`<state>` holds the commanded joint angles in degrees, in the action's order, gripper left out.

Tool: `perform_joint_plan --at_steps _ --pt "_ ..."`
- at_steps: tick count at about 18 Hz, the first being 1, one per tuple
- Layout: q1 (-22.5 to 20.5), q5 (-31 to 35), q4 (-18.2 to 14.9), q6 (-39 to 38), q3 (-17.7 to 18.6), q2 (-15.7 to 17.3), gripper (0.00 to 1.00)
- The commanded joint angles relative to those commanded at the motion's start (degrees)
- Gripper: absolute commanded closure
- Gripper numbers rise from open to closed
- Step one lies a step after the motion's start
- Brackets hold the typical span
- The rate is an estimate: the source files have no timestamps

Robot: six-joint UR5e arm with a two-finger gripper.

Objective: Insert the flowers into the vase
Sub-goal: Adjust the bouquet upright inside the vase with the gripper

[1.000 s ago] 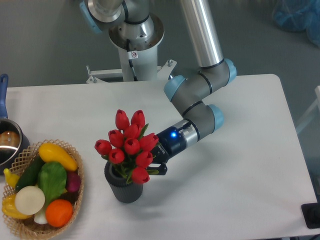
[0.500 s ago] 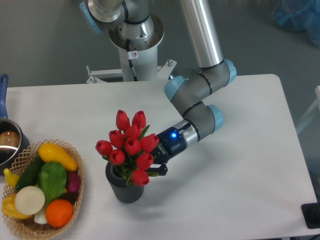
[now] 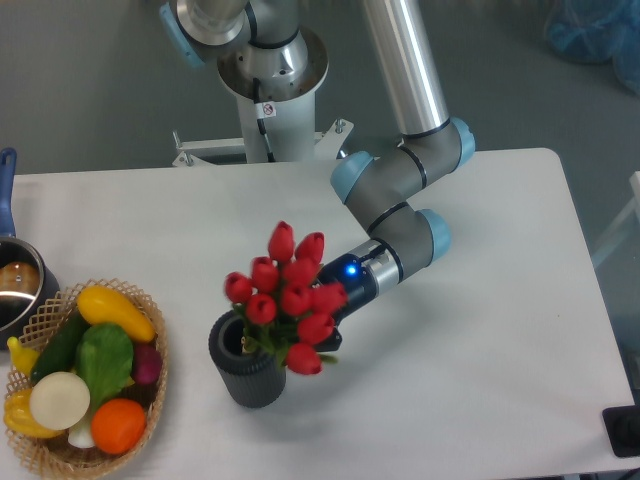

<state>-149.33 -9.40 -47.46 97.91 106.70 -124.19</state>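
Observation:
The red tulip flowers (image 3: 291, 297) stand with their green stems in the dark grey ribbed vase (image 3: 247, 372) at the table's front centre. The bunch leans right, over the vase's right rim, and looks slightly blurred. The left part of the vase's mouth shows open. My gripper (image 3: 322, 335) reaches in from the right, just behind the lower flower heads. Its fingers are mostly hidden by the tulips, so I cannot make out how the jaws stand on the stems.
A wicker basket (image 3: 150, 410) of colourful vegetables sits at the front left. A metal pot (image 3: 18, 290) with a blue handle is at the left edge. The arm's base (image 3: 270, 90) stands behind the table's far edge.
The flowers have swung to the right and tilted over the vase's right rim, uncovering the left of its mouth. The gripper and wrist shifted only slightly right. The vase has not moved.

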Motion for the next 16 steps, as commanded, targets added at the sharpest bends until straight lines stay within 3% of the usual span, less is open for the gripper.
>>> perform_joint_plan --at_steps 5,16 --pt "-0.1 0.1 -0.1 0.0 0.4 0.6 0.59" --pt "0.6 7.4 -0.3 -1.0 0.4 4.5 0.52"
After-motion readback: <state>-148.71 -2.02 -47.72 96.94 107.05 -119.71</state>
